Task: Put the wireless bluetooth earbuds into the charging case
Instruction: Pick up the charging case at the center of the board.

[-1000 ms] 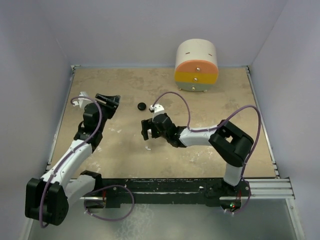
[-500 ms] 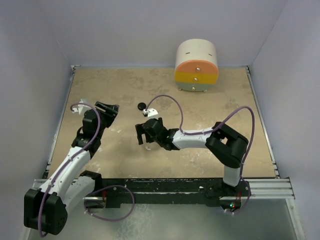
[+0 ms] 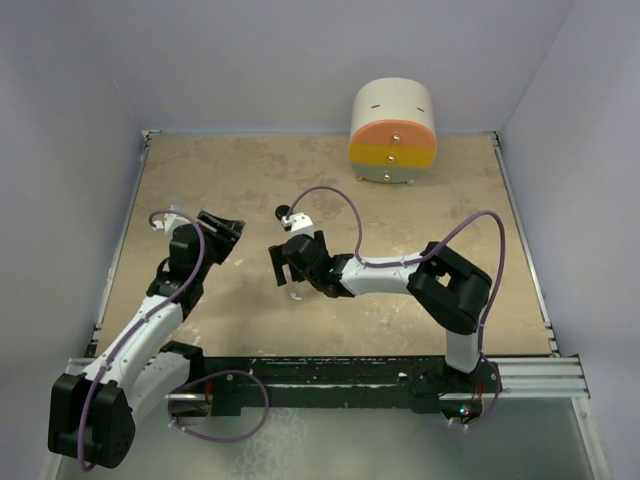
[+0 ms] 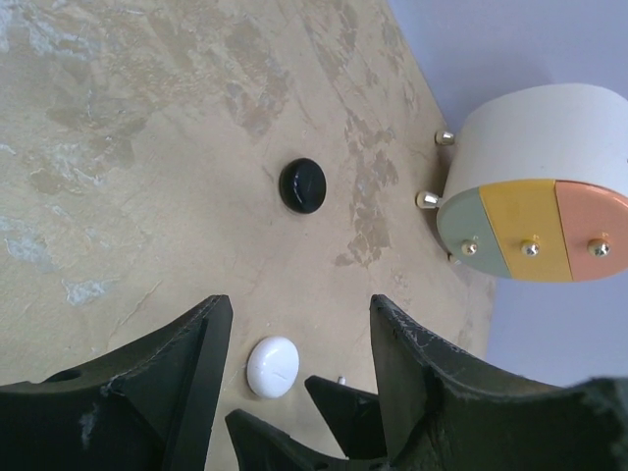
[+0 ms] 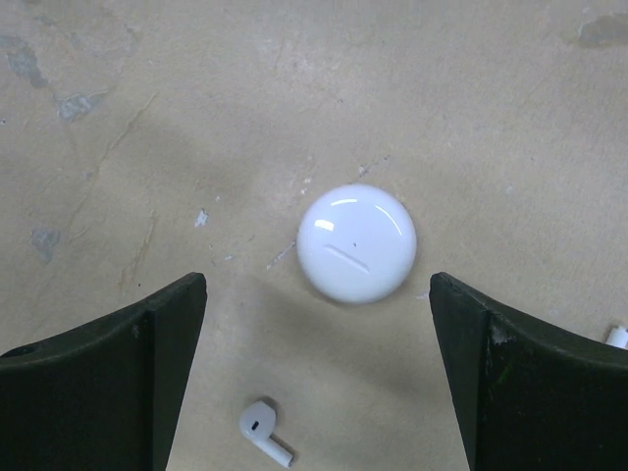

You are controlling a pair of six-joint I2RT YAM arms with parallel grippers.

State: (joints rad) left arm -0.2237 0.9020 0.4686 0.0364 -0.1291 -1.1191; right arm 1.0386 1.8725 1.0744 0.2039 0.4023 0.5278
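Right end effector (image 3: 288, 268) near white round case (image 3: 284, 212), drawer unit (image 3: 393, 133) behind

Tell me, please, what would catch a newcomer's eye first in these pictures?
The round box with orange, yellow and grey-green drawers at the table's far edge stands out most. Next comes the glossy white round case, framed between the right gripper's open fingers, with one white earbud loose on the table beside it. A black disc lies ahead of the left gripper.
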